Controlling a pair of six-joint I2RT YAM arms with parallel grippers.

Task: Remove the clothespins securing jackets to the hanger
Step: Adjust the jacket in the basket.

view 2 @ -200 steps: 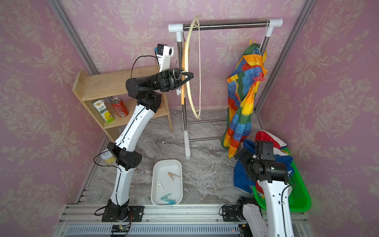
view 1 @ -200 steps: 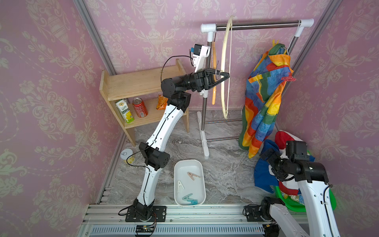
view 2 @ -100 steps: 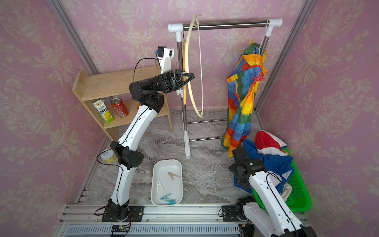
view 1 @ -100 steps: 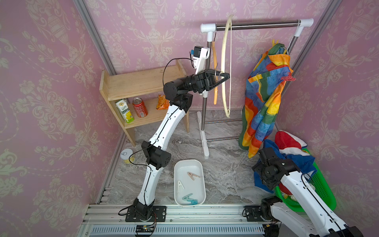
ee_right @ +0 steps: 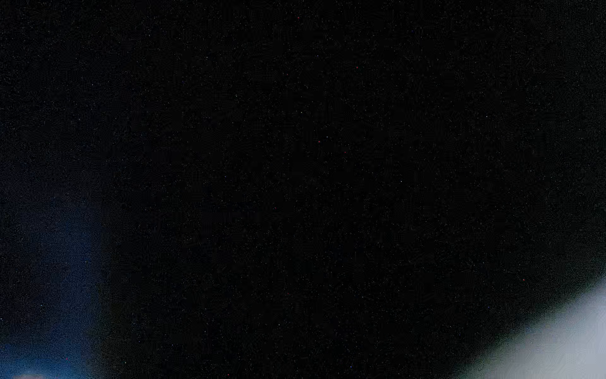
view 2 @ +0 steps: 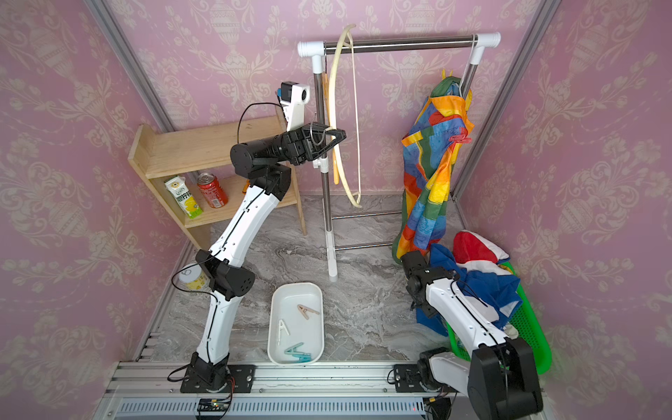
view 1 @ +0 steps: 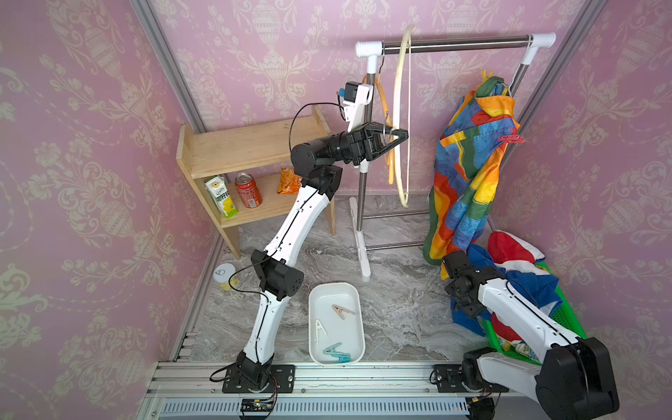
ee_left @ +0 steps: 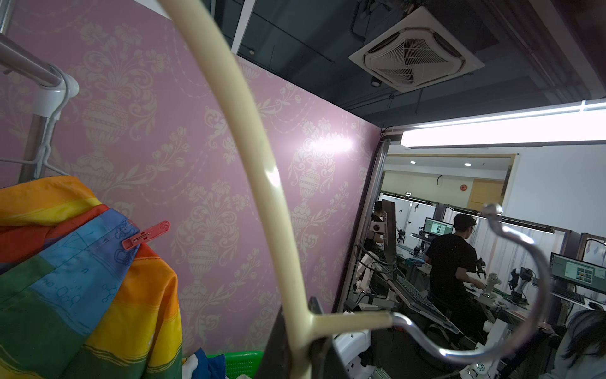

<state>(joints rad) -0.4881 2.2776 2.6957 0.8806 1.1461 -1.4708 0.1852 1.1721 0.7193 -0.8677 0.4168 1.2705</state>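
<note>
My left gripper (view 1: 394, 136) is shut on the neck of a bare cream hanger (view 1: 400, 109), held up beside the rack's left post; the wrist view shows the hanger (ee_left: 262, 170) clamped between the dark fingers of the left gripper (ee_left: 300, 341). A rainbow patchwork jacket (view 1: 469, 174) hangs at the rail's right end, with a red clothespin (view 1: 511, 139) on its shoulder, also seen in the wrist view as a red clothespin (ee_left: 146, 235). Beige (view 1: 342, 311), white (view 1: 320, 329) and teal (view 1: 336, 353) clothespins lie in the white tray (view 1: 312, 291). My right arm's wrist (view 1: 463, 287) is buried in the blue, red and white jacket (view 1: 516, 262); its fingers are hidden and its wrist view is dark.
A green basket (view 1: 567, 320) under the heaped jacket stands at the right wall. A wooden shelf (view 1: 251, 145) holds a carton, a red can and a snack bag. A yellow tin (view 1: 225, 276) sits on the floor. The rack's post and foot (view 1: 362, 232) stand mid-floor.
My right arm swung down and leftward from above the basket, and its wrist sank into the blue jacket. My left arm shifted slightly with the hanger still held.
</note>
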